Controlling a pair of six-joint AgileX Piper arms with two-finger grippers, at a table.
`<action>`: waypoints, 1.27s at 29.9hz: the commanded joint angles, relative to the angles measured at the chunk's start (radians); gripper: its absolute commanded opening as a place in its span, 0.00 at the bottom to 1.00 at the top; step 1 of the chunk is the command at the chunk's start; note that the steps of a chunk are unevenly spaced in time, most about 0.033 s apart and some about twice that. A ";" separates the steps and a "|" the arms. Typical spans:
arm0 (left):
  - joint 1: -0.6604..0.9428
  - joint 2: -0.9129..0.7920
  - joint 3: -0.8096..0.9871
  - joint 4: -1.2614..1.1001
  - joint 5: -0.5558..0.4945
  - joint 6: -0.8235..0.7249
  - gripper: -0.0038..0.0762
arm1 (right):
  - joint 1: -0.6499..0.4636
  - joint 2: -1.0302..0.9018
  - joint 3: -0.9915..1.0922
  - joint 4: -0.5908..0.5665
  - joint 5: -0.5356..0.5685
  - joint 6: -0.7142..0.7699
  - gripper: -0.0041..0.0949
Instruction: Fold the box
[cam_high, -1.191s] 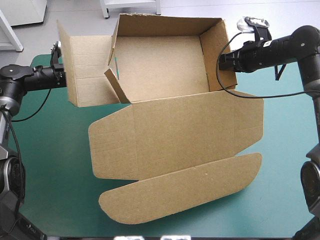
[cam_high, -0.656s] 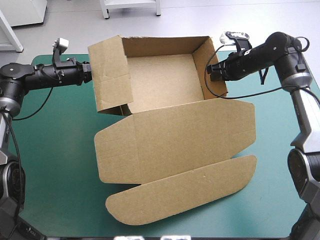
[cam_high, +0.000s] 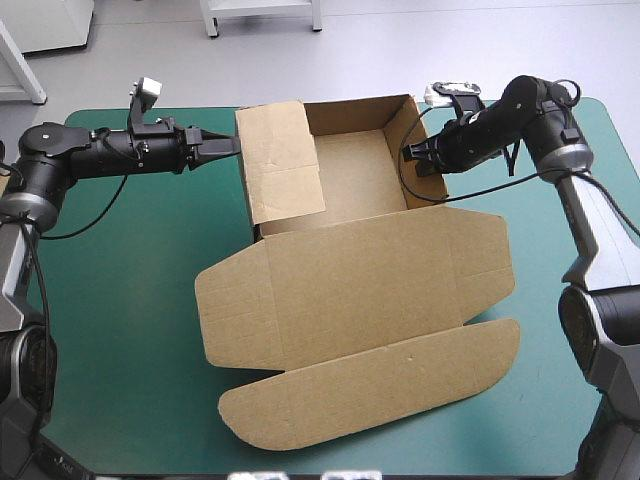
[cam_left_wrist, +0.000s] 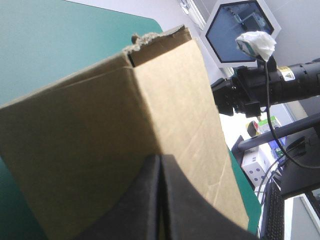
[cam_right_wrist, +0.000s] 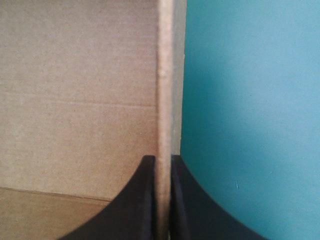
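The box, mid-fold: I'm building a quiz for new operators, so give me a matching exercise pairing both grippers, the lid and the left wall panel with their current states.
Things:
1. left gripper
2. right gripper
3. lid
4. left wall panel

States:
A. lying flat on the teal-green cover
B. shut on the box at its right wall
C. shut, tip at the board's outer face
D. tipped inward over the tray

Pairs: 1-C, 2-B, 3-A, 4-D.
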 joint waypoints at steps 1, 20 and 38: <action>-0.007 -0.059 -0.036 -0.065 0.080 -0.035 0.08 | 0.001 -0.048 -0.027 0.034 -0.029 0.013 0.03; -0.117 -0.071 -0.036 0.170 0.065 -0.202 0.65 | 0.051 -0.047 -0.027 -0.039 -0.036 0.037 0.03; -0.124 -0.094 -0.218 0.114 0.037 -0.023 0.03 | 0.051 -0.047 -0.027 -0.103 -0.051 0.055 0.03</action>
